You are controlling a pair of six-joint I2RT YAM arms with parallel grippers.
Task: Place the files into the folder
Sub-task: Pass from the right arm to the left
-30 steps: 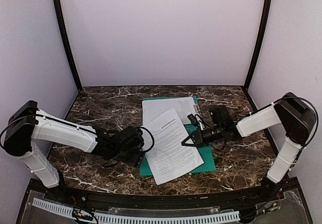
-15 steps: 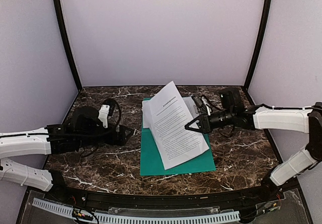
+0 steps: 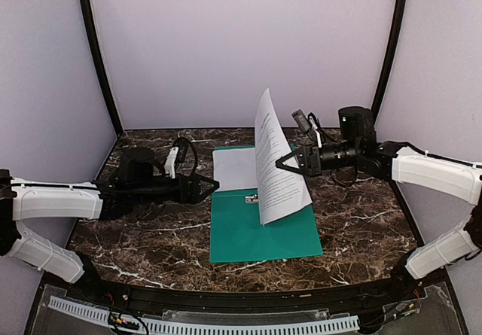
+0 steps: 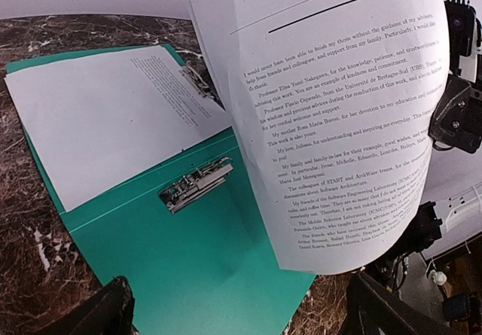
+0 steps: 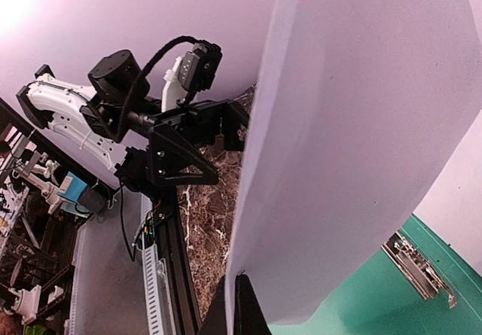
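My right gripper [image 3: 279,164] is pinched shut on the edge of one sheet [image 3: 277,188], floppy and light, I judge, and best held by that edge, standing over the open folder [image 3: 256,233] in the middle of the worktop [image 3: 151,229], where the other sheet [image 3: 233,168] lies; my left gripper [image 3: 213,187] gapes empty beside it.

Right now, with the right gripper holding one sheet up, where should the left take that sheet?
Likely its free left edge, about mid-height, coming in level from the left. The sheet stands nearly upright over the folder, pinched on its right side by the right gripper, its printed face towards the open left gripper, both faces clear.
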